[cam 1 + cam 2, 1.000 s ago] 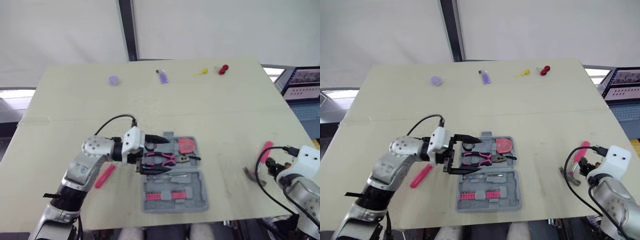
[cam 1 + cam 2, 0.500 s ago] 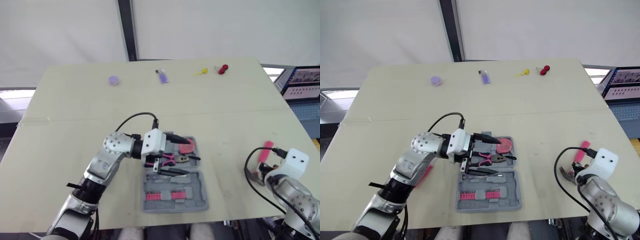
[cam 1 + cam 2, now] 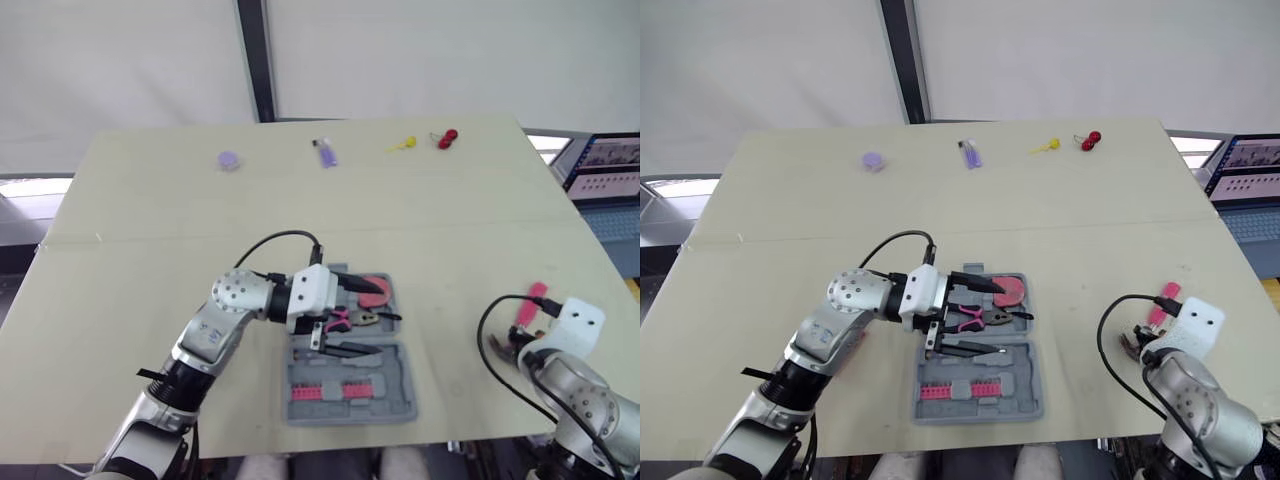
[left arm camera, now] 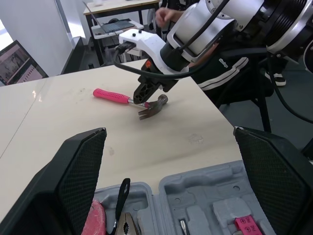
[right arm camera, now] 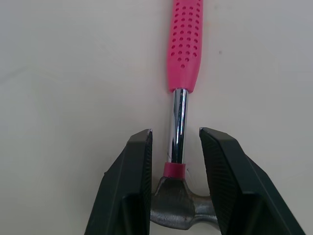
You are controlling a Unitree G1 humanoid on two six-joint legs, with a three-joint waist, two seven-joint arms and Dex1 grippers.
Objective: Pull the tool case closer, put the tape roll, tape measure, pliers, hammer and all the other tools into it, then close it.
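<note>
Two pincers are at work. The left pincer (image 3: 370,318) is held over the open tool case (image 3: 402,375), its fingers spread wide with nothing between them. Pink-handled pliers (image 3: 340,320) and a red rounded tool (image 3: 376,291) are lodged in the case's far half. Well to the right of the case, the hammer (image 5: 185,54) lies flat on the desk (image 3: 150,230). Its steel shaft is straddled just above the head by the right pincer (image 5: 175,134), parted, with a gap left on each side.
</note>
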